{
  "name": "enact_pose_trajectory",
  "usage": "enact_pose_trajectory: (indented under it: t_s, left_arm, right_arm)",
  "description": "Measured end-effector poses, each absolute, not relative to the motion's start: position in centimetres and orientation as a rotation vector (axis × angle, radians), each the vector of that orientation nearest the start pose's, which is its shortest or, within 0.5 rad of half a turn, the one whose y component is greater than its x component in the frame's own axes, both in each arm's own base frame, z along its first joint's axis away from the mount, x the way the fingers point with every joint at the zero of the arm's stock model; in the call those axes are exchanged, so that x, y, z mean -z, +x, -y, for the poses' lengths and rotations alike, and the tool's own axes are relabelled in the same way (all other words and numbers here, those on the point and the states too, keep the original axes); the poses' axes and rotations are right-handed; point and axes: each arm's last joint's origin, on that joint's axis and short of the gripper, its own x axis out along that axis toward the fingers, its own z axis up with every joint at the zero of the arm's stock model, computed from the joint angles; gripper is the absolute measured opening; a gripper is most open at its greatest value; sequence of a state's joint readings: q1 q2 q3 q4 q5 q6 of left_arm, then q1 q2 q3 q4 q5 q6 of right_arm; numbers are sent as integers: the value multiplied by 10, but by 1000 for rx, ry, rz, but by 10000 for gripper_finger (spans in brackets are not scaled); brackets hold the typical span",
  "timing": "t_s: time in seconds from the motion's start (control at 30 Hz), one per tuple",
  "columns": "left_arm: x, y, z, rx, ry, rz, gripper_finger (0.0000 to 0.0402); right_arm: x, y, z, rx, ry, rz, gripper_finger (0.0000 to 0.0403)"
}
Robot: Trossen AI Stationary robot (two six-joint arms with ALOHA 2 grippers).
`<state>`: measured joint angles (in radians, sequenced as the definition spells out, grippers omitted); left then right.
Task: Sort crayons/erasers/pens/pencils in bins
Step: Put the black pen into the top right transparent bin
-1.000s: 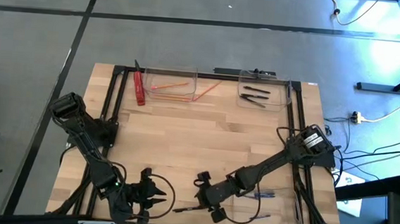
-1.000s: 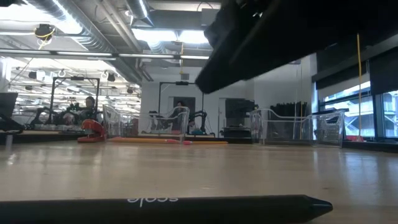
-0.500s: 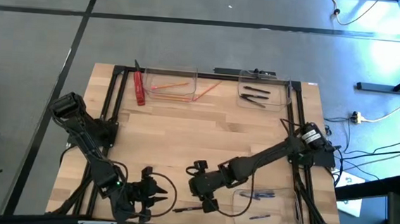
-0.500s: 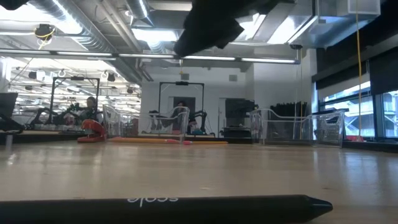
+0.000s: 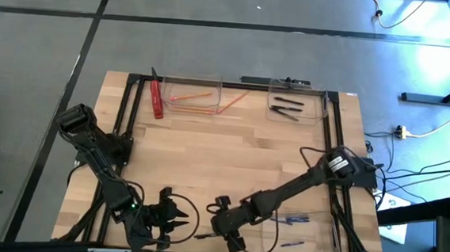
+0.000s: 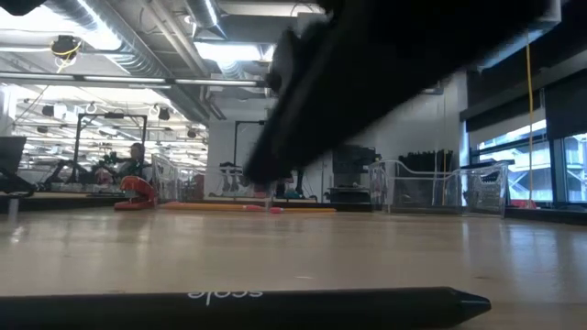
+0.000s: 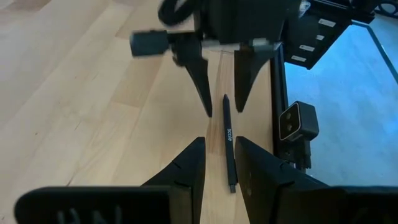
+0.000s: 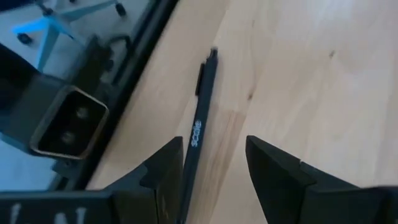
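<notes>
Wood-plank table (image 5: pixel 207 156): slim black pen (image 8: pixel 198 134) between right gripper (image 8: pixel 214 163) fingers, spread; left gripper (image 5: pixel 172 218) narrowly parted; clear bin (image 5: pixel 333 229) holds pens.

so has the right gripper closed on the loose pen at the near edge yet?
No: the right gripper is open, its fingers either side of the black pen lying on the table.

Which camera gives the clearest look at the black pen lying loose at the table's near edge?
The left wrist view: the whole black pen shows end to end, below the right end effector, which is open. The right wrist view cuts off one end, the low view shows it side-on, and the high view shows a sliver.
</notes>
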<state>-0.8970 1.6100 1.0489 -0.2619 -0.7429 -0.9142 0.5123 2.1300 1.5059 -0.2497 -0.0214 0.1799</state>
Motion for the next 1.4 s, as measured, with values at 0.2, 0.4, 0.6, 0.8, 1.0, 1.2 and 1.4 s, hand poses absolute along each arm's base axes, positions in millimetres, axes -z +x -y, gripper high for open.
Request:
enact_pose_trajectory:
  t_s: [0.2,0.4,0.6,0.8,1.0,1.2,1.4]
  left_arm:
    - [-222,221,246,-116,-287,-562,80]
    - [-222,221,246,-116,-287,-562,80]
    - [-222,221,246,-116,-287,-562,80]
    - [-222,221,246,-116,-287,-562,80]
    - [-223,221,246,-116,-287,-562,80]
    - [-223,221,246,-116,-287,-562,80]
    - [-223,221,246,-116,-287,-562,80]
  right_arm:
    - [-137,397,-230,-426,-70,-935,177]
    - [-127,398,-231,-433,-64,-949,177]
    - [-126,397,-233,-447,-62,-957,177]
    - [-119,398,-233,-423,-43,-975,177]
    - [-111,399,-233,-391,-35,-996,177]
    - [-109,398,-233,-336,-26,-999,177]
    - [-108,398,-232,-284,29,-1006,177]
